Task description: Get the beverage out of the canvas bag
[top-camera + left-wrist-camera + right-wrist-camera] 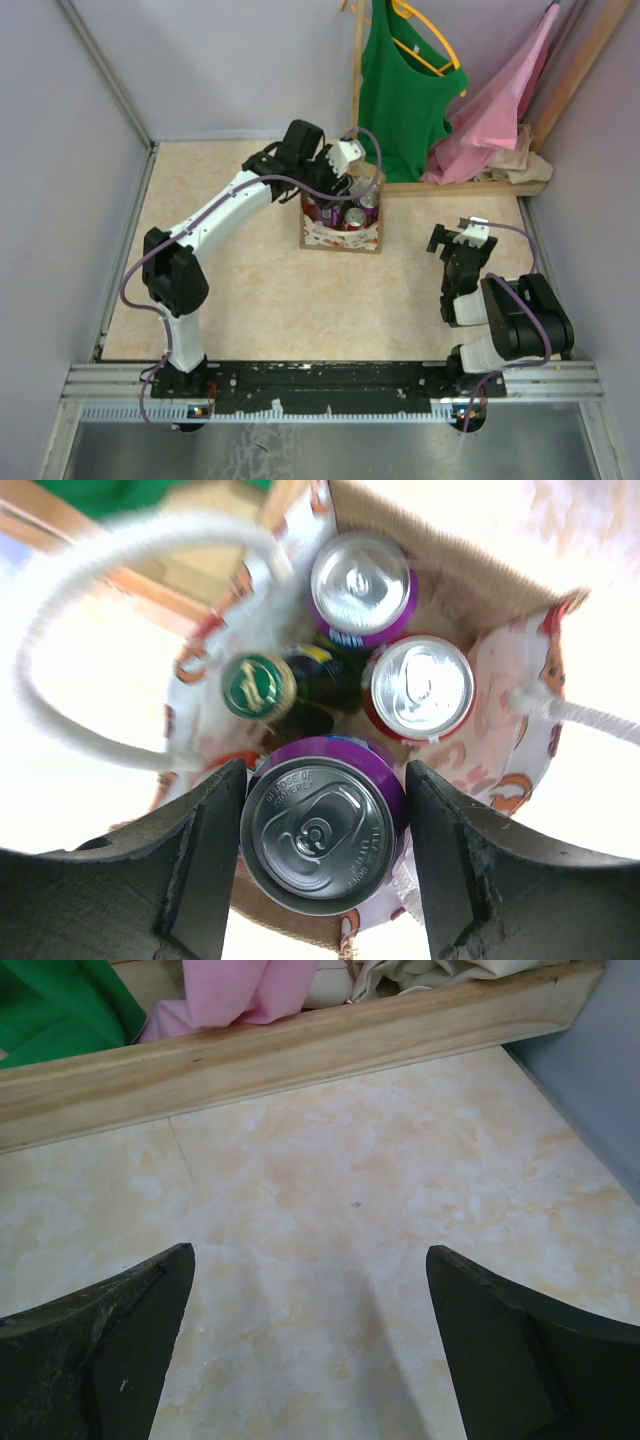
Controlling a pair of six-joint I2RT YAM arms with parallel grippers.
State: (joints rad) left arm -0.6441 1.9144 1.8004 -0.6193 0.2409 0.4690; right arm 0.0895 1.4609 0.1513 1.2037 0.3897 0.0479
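1. Table (250,300): pale marbled top that carries everything listed below.
2. Left arm (215,215): white and black, stretched from its base at the near edge toward the far middle of the table, ending above the bag.
3. Right arm (510,320): folded back on itself near its base at the right side.
4. Wooden rail (300,1050): lies along the far right edge of the table, under the hanging clothes.
5. Green top (400,90): sleeveless, hangs on a hanger behind the bag.
6. Pink garment (500,110): draped to the right of the green top, its lower end on the rail.
7. Canvas bag (340,238): cream cloth with a red print. It stands upright and open-mouthed at the far middle of the table, just in front of the rail.
8. Bag handle (60,730): pale looped cord that arches on the left in the left wrist view.
9. Left gripper (325,780): points down into the bag's mouth, with its two dark fingers pressed against opposite sides of a can.
10. Right gripper (310,1260): fingers spread wide with only bare table between them, well to the right of the bag.
11. Gripped purple can (322,835): upright at the near side of the bag's mouth, with its silver top closer to the wrist camera than the other tops.
12. Second purple can (362,585): upright at the right side inside the bag.
13. Red can (418,685): upright in the bag between the two purple cans, toward the right.
14. Green-capped bottle (258,687): dark and tilted in the bag, left of the red can.
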